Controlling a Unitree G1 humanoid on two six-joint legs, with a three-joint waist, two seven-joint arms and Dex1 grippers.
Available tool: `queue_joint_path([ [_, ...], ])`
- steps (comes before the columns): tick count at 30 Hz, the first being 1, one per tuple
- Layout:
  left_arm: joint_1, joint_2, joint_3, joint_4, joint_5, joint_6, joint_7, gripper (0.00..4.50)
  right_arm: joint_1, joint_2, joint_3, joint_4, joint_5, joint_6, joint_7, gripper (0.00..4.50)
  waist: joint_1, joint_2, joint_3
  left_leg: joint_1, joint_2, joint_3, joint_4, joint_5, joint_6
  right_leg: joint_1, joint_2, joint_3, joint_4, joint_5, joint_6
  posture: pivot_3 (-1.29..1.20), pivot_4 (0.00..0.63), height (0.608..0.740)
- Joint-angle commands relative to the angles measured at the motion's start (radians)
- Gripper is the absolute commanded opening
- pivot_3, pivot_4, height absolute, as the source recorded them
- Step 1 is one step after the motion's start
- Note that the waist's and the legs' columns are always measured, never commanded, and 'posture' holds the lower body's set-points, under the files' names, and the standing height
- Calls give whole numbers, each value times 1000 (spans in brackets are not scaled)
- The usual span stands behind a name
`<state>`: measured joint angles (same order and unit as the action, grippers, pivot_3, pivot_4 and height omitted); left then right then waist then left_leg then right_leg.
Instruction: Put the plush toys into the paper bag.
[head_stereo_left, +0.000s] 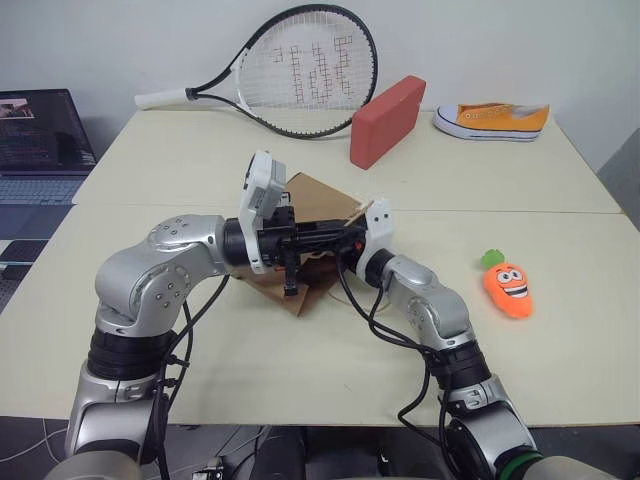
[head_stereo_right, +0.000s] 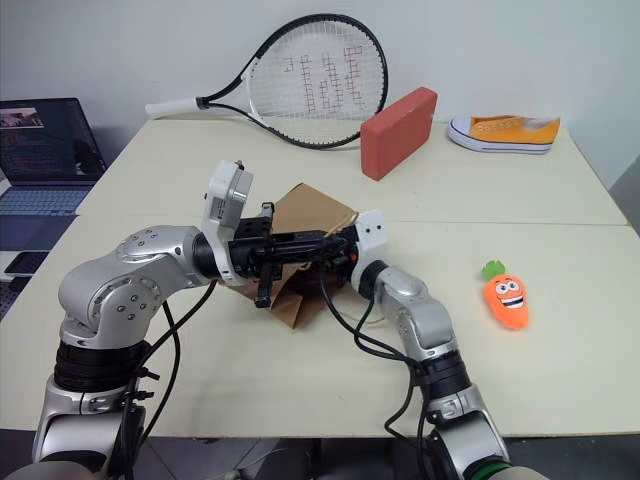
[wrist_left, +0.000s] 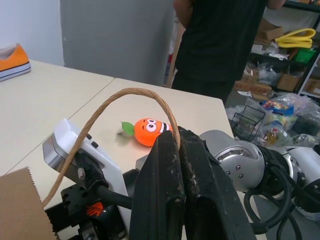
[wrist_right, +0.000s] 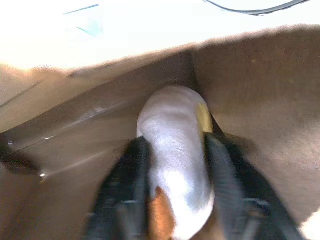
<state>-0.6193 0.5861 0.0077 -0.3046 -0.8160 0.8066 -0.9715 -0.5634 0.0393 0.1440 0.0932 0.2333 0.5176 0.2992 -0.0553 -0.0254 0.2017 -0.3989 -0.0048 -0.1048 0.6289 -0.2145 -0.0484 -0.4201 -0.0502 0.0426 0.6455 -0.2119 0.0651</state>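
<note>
Your left hand (wrist_left: 177, 150) pinches the paper bag (head_stereo_left: 318, 205) handle to hold its mouth open, while your right hand (wrist_right: 172, 165), inside the bag, has fingers either side of the egg toy (wrist_right: 175, 150); the carrot toy (head_stereo_left: 507, 285) waits on the desk (head_stereo_left: 560, 340), well right of the bag.

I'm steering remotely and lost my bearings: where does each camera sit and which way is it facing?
Head views: look down over both arms at the paper bag.
Left wrist view: looks along the left claw, shut on the bag handle, towards the carrot toy.
Right wrist view: inside the bag, egg toy between the fingers.
Shared: carrot toy, bag.
</note>
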Motion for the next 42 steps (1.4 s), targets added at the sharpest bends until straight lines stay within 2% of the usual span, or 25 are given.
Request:
queue_joint_path([
  [1,1,6,7,-25,-11,-1,-1,0,-9,-4,14,-30,-15,-28,14,3266,-1,0,0,0,0,0,0,0,0,0,0,0,0,0,0,0,150,740],
  [4,0,4,4,-14,2,-9,4,0,-2,-32,31,-72,-17,5,43,4349,-1,0,0,0,0,0,0,0,0,0,0,0,0,0,0,0,150,740],
  [5,-2,2,3,-8,8,-14,6,0,3,-55,39,-103,-12,28,62,4457,-1,0,0,0,0,0,0,0,0,0,0,0,0,0,0,0,150,740],
  [8,-4,-1,0,1,18,-21,8,0,18,-104,49,-172,5,82,98,4457,0,0,0,0,0,0,0,0,0,0,0,0,0,0,0,0,150,740],
  [13,-1,-11,-7,12,42,-37,13,0,62,-249,22,-366,69,224,182,4457,1,0,0,0,0,0,0,0,0,0,0,0,0,0,0,0,150,740],
  [21,9,-13,-1,26,66,-54,10,0,161,-556,-142,-620,236,383,347,4457,6,0,0,-1,0,0,0,0,0,0,0,0,-1,0,0,0,150,740],
  [23,15,-7,3,34,73,-64,6,0,212,-670,-215,-644,237,333,413,4457,8,0,0,-1,0,0,0,0,0,0,0,0,-1,0,0,0,150,740],
  [26,19,-9,6,40,80,-75,7,0,287,-769,-313,-634,228,249,458,4457,16,0,0,-1,0,1,0,0,0,0,-1,0,-2,-1,-1,0,150,740],
  [31,29,-26,-3,43,93,-96,6,0,516,-910,-421,-559,73,3,504,4457,23,-1,0,-1,0,2,0,0,0,1,-1,0,-2,-2,-2,0,150,740],
  [36,31,-46,-14,52,105,-117,8,0,728,-928,-469,-482,-42,-239,523,4457,24,-1,0,-1,0,3,1,0,0,1,-1,2,-2,-2,-2,0,150,740],
  [42,29,-60,-16,58,115,-124,9,0,755,-897,-455,-359,-119,-369,469,4457,20,-1,0,1,0,7,2,0,0,1,-1,3,-2,-3,-3,0,150,740],
])
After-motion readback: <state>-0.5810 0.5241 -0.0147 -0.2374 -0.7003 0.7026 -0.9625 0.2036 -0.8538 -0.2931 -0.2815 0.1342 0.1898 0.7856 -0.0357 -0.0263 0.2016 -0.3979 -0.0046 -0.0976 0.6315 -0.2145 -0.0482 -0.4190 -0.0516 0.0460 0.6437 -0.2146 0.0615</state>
